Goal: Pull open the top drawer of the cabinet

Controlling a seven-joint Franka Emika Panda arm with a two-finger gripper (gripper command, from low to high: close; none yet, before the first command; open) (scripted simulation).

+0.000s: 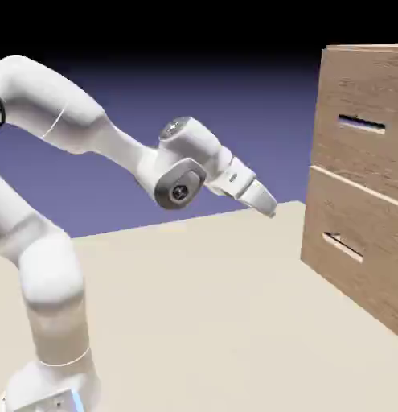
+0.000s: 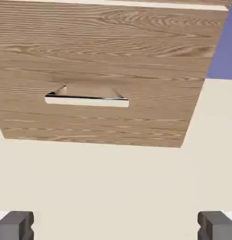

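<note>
Right now gripper [image 1: 268,206] hangs in mid-air, well apart from cabinet [image 1: 359,80], fingers [image 2: 15,226] spread wide, nothing held. Top drawer [image 1: 375,96] sits shut, high on cabinet front, handle [image 1: 361,123] thin silvery bar over dark slot. Hand view frames lower drawer [image 2: 99,61] instead, so hand looks aimed too low. Judgement: raise hand to upper handle level, approach square to front, straddle bar with both fingers, close, then pull straight back.

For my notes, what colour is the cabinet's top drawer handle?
Silvery white, a thin bar handle on the brown wood-grain top drawer; clearest in the exterior view.
</note>
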